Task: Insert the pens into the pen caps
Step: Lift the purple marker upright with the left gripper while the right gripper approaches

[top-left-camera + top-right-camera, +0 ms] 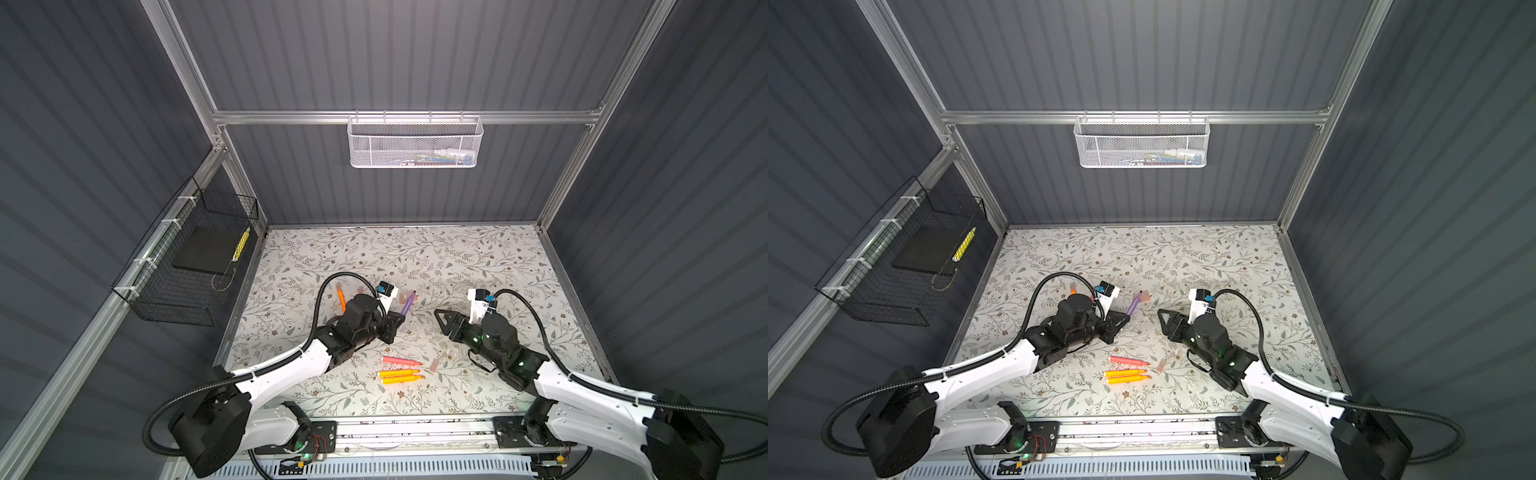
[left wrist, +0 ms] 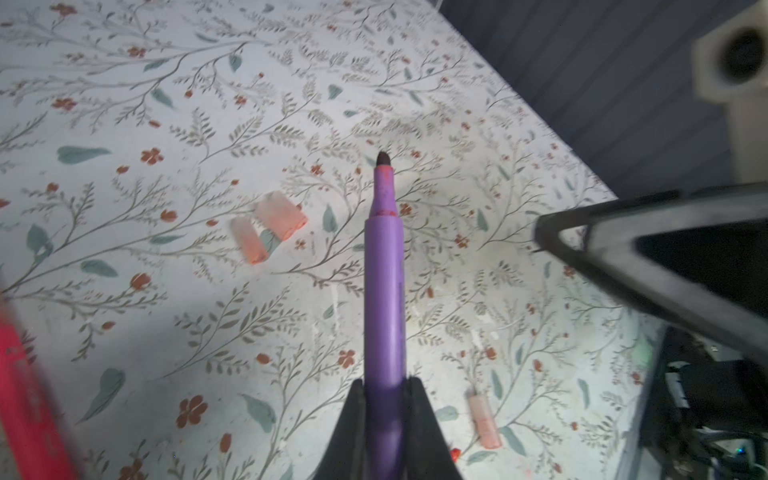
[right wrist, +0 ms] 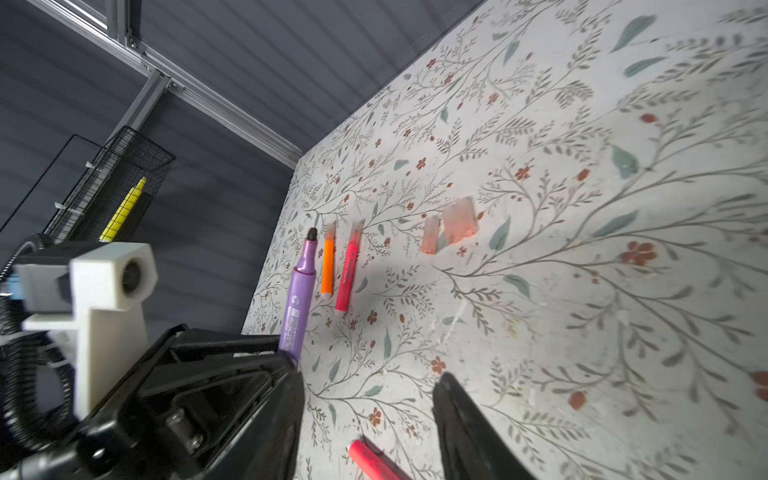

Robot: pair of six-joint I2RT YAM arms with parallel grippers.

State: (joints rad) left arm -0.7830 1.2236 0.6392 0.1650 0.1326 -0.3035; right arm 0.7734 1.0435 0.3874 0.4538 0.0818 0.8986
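Observation:
My left gripper point(image 1: 397, 321) point(image 2: 385, 381) is shut on the rear of a purple pen point(image 1: 408, 303) point(image 2: 384, 286), whose bare dark tip points up and away over the table. Two pinkish pen caps point(image 2: 248, 245) point(image 2: 280, 216) lie just beyond the tip, and a third cap point(image 2: 484, 422) lies closer. My right gripper point(image 1: 442, 318) point(image 3: 370, 376) is open and empty, facing the left one across a small gap. A pink pen point(image 1: 401, 360) and two orange pens point(image 1: 399, 372) point(image 1: 401, 379) lie side by side in front, with a cap point(image 1: 434, 365) beside them.
An orange pen point(image 3: 328, 266) and a pink pen point(image 3: 349, 274), both with pale caps on their tips, lie behind the left arm. A black wire basket point(image 1: 187, 266) hangs on the left wall and a white mesh basket point(image 1: 415, 141) on the back rail.

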